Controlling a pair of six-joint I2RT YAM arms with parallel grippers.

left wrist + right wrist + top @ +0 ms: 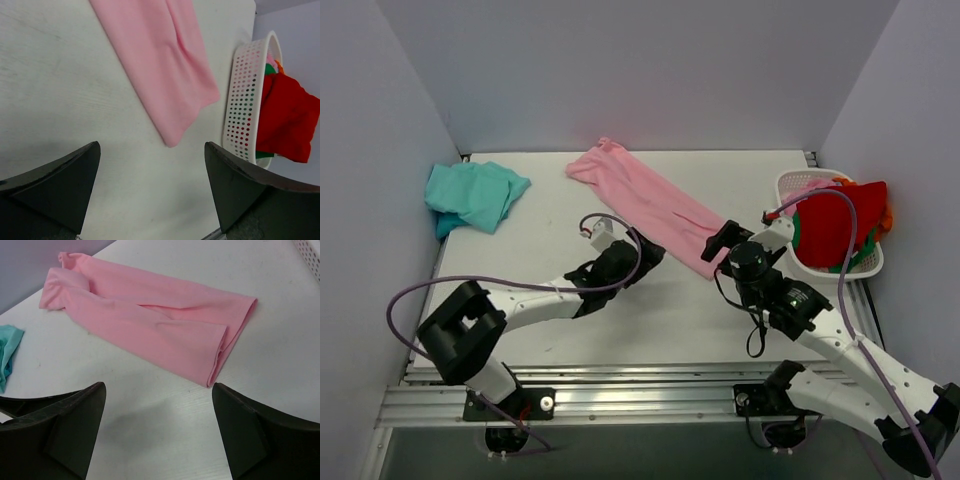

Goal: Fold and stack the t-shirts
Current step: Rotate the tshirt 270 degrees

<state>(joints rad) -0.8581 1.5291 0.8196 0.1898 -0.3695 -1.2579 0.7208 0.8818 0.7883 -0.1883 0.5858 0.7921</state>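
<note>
Nearest, the left gripper (pixel 152 150) and right gripper (pixel 160 390) hovered with jaws spread and empty above the white table (pixel 540 270). Just beyond them lay the pink t-shirt (pixel 650 205), folded into a long strip. At the right, the white perforated basket (pixel 242 100) held a red garment (pixel 835 225) heaped over a green garment (pixel 799 235) and an orange garment (pixel 888 212). The teal t-shirt (pixel 475 195) sat crumpled in the far left corner.

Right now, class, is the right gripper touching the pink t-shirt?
Apart. The right wrist view shows bare table between the open right gripper and the pink t-shirt, short of its near edge.

Long diagonal strip of pink t-shirt (pixel 645 205) between teal t-shirt (pixel 475 195) and white basket (pixel 788 185)
</note>
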